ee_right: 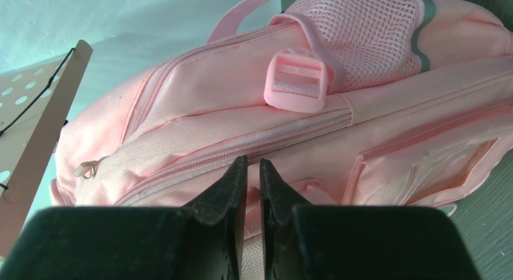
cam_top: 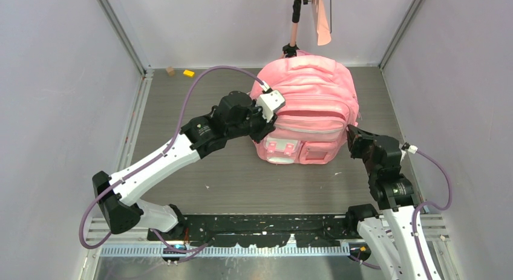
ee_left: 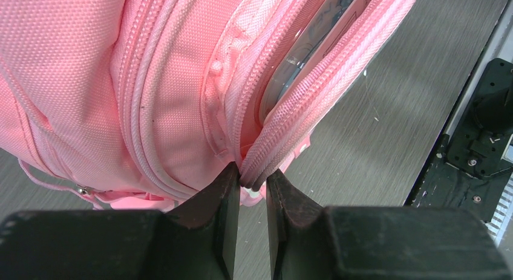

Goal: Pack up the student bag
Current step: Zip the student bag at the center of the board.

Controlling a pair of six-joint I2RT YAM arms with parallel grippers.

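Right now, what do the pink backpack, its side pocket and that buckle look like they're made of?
Student bag: woven synthetic fabric, probably nylon or polyester; matte, visible weave. Side pocket: open mesh; holes show. Buckle: moulded plastic, smooth, slightly glossy.

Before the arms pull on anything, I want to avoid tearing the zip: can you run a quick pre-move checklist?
1. Left gripper pinching the zipper edge of the student bag: ok.
2. Front pocket gaping open, something shiny inside: ok.
3. Right gripper holding fabric: cannot tell; the tips nearly meet at the bag's side.
4. Bag resting on the table: ok.
5. Small yellow block away from the arms: ok.
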